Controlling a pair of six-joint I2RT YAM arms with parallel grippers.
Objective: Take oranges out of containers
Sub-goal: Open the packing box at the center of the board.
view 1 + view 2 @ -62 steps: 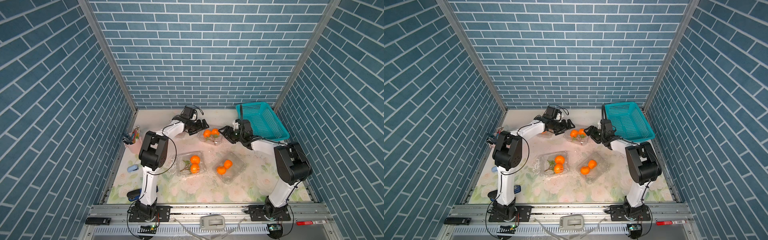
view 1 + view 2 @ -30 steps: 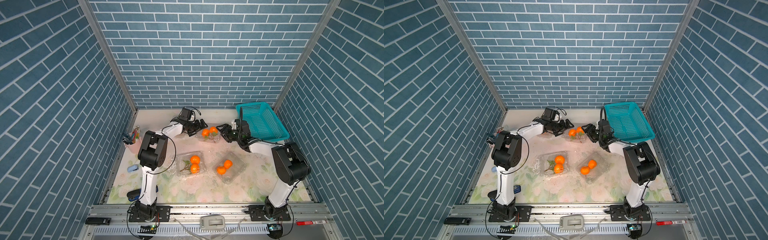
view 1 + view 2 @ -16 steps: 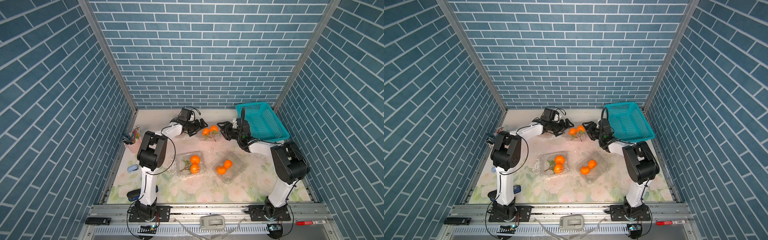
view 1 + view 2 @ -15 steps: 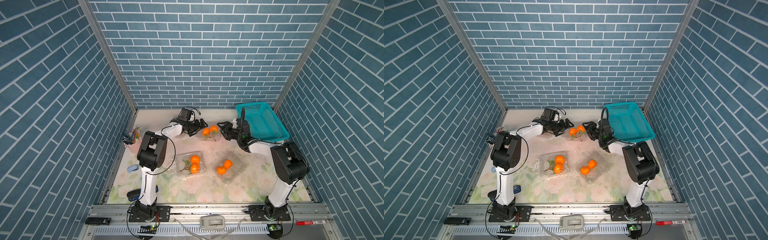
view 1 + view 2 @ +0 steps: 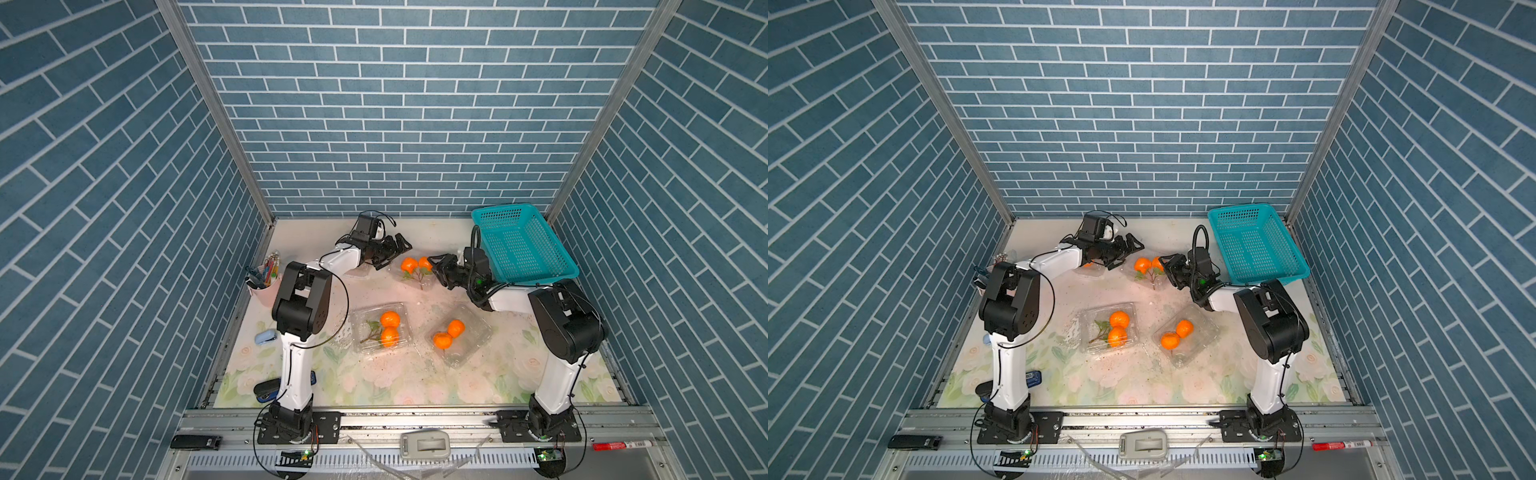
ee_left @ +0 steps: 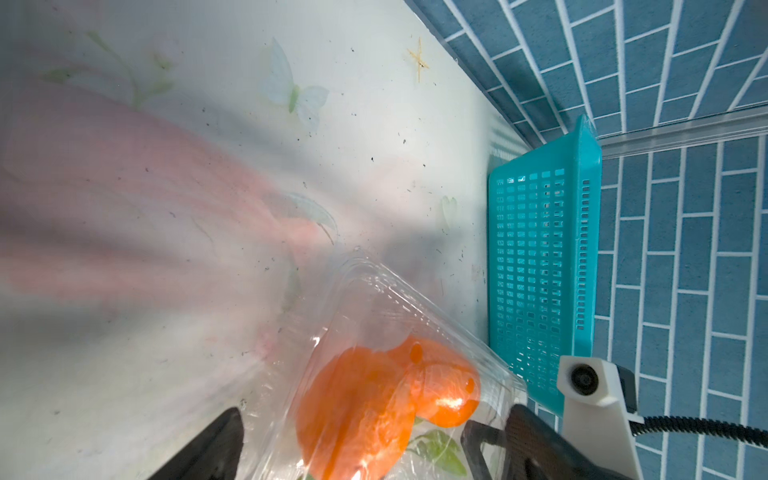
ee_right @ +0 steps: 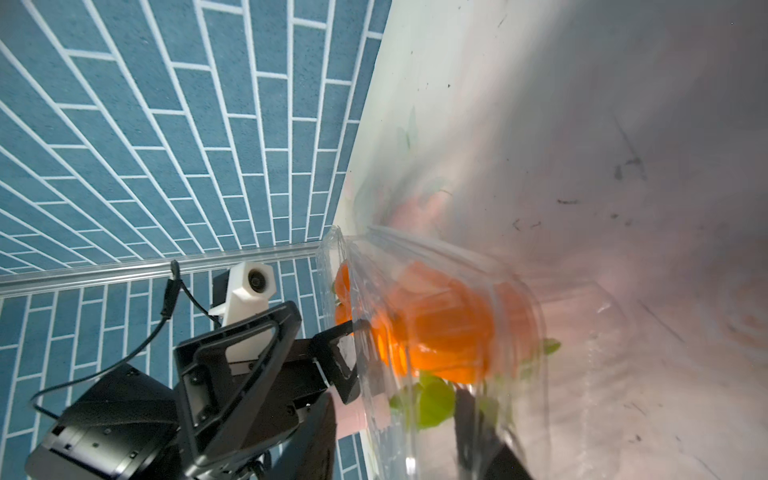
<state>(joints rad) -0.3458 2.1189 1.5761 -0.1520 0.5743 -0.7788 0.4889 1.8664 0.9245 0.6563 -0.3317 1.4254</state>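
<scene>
At the far middle of the table, a clear container holds two oranges with green leaves, seen in both top views. My left gripper is open at its left end; in the left wrist view the left gripper has a finger on each side of the container. My right gripper is at its right end. In the right wrist view the right gripper straddles the container's edge, jaws part-way in, with a gap beside one finger. Two more containers hold oranges nearer the front.
A teal basket stands tilted at the back right, close behind my right arm. A pink pencil cup stands at the left edge. An orange shows under my left arm. The back wall is near both grippers.
My right gripper has moved left up to the far container, and its jaws have narrowed around the container's end. The left gripper has stayed open and almost still.
</scene>
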